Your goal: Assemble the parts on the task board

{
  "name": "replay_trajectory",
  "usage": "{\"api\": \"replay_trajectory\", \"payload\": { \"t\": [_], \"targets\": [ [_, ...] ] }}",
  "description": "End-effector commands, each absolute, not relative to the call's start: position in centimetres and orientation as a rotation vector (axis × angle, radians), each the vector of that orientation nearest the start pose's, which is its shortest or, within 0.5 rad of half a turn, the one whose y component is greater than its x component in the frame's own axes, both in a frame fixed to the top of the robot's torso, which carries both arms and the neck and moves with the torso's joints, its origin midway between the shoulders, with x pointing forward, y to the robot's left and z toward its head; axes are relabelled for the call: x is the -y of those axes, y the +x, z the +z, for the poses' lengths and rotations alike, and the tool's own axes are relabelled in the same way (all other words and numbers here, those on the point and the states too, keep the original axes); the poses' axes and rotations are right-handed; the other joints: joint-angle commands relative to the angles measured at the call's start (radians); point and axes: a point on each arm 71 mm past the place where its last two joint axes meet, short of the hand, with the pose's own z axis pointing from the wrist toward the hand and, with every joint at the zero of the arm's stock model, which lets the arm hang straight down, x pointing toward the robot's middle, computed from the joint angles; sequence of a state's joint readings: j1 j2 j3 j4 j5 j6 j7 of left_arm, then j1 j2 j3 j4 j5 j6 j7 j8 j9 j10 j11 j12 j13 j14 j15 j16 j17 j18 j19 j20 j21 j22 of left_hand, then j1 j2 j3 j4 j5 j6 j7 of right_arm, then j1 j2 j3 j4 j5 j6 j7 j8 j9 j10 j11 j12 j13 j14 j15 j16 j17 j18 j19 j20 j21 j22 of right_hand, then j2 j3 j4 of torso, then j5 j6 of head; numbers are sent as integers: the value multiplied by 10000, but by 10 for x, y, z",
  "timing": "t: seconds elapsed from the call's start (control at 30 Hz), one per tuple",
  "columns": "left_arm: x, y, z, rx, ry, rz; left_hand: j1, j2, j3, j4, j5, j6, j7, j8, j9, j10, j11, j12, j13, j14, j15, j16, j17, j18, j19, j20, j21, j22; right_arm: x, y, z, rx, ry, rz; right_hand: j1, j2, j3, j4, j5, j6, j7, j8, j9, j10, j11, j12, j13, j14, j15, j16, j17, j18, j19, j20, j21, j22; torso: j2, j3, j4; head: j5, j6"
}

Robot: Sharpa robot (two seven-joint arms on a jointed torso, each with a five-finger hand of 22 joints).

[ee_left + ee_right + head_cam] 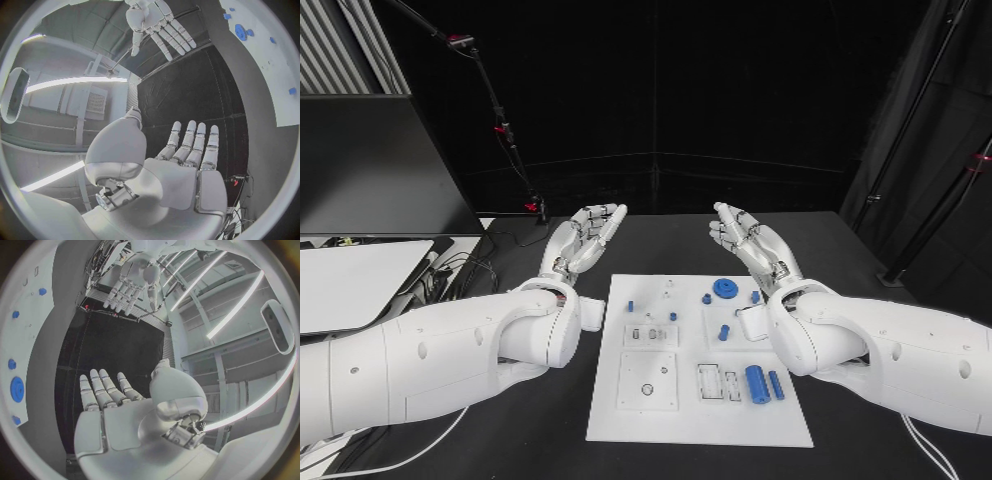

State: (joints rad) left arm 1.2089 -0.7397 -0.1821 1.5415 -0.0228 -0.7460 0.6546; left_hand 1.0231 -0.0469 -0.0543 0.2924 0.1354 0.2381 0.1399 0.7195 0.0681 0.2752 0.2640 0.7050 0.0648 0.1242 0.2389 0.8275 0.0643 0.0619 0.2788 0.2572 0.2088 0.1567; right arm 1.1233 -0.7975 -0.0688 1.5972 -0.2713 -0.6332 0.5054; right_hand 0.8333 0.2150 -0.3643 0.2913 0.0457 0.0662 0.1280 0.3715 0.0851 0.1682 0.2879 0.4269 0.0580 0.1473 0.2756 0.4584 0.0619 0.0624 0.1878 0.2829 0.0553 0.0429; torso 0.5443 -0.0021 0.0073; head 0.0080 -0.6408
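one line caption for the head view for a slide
Both hands, left and right, held open beyond the task board, blue parts untouched.

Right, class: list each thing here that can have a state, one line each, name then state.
left hand: open, fingers straight, holding nothing, beyond the board.
right hand: open, fingers straight, holding nothing.
task board: flat on the table, untouched.
blue round part: resting on the board.
blue cylinder: lying on its side on the board.
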Motion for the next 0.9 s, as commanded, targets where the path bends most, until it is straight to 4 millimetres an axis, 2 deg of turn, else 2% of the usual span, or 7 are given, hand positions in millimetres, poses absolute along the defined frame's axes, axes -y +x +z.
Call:
{"api": "replay_trajectory", "payload": {
  "t": [0.03, 0.27, 0.3, 0.4, 0.7, 0.9],
  "targets": [
    [-170, 462, -175, -9432, -6180, -14990, 55, 10, 5, 42, 32, 39, 1577, 35, 8, 47, -7, 35, 7, -26, 71, 37, 8, 195, 59, -16, 36, 9, 165, 453, -194, -13679, 6268, 14536, 68, -1, -53, -11, 26, 72, 1763, 34, 6, -10, 49, 38, 9, 1, 52, 21, 8, 151, -28, 71, 37, 10, 1, -2, 3, 1, -2],
    [-168, 461, -170, -9066, -5442, -15295, 59, 49, 17, 40, 30, 42, 1577, 39, 6, 50, -6, 38, 6, -25, 77, 36, 7, 194, 20, -10, 14, -9, 164, 453, -193, -13743, 6010, 14599, 88, 4, -44, -12, 26, 74, 1762, 34, 3, -8, 50, 57, 12, 5, 54, 35, 8, 151, -14, 71, 42, 13, 1, -2, 3, 1, -2],
    [-166, 465, -172, -9263, -5569, -15277, 59, 49, 17, 40, 30, 42, 1577, 39, 6, 50, -6, 38, 6, -25, 77, 36, 7, 194, 20, -10, 14, -9, 172, 456, -195, -13770, 6116, 14325, 88, 4, -44, -12, 26, 74, 1762, 34, 3, -8, 50, 57, 12, 5, 54, 35, 8, 151, -14, 71, 42, 13, 17, 9, 51, 103, -255],
    [-166, 465, -173, -9276, -5581, -15268, 61, 65, 22, 39, 29, 44, 1577, 41, 5, 51, -5, 39, 5, -27, 81, 35, 6, 192, 14, -6, 13, -11, 173, 456, -195, -13768, 6122, 14312, 88, 4, -44, -12, 26, 74, 1762, 34, 3, -8, 50, 57, 12, 5, 54, 35, 8, 151, -14, 71, 42, 13, 38, 24, 61, 121, -257],
    [-165, 467, -173, -9320, -5601, -15275, 55, 129, 33, 37, 21, 60, 1577, 52, 3, 67, -1, 47, 5, -31, 103, 31, 3, 187, 22, 16, 32, -1, 175, 455, -195, -13810, 6156, 14273, 104, 12, -35, -11, 26, 76, 1762, 39, 1, 3, 51, 85, 17, 14, 57, 59, 10, 150, -3, 72, 47, 17, 54, 24, 56, 150, -353],
    [-165, 468, -174, -9370, -5635, -15282, 54, 176, 33, 33, 8, 103, 1577, 73, 4, 114, 5, 69, 7, -8, 138, 39, 4, 189, 75, 58, 86, 31, 178, 455, -196, -13821, 6169, 14231, 123, 19, -26, -10, 25, 78, 1761, 44, -1, 31, 52, 147, 28, 22, 62, 76, 10, 148, 5, 73, 52, 19, 160, 60, 44, 181, -381]
  ]
}}
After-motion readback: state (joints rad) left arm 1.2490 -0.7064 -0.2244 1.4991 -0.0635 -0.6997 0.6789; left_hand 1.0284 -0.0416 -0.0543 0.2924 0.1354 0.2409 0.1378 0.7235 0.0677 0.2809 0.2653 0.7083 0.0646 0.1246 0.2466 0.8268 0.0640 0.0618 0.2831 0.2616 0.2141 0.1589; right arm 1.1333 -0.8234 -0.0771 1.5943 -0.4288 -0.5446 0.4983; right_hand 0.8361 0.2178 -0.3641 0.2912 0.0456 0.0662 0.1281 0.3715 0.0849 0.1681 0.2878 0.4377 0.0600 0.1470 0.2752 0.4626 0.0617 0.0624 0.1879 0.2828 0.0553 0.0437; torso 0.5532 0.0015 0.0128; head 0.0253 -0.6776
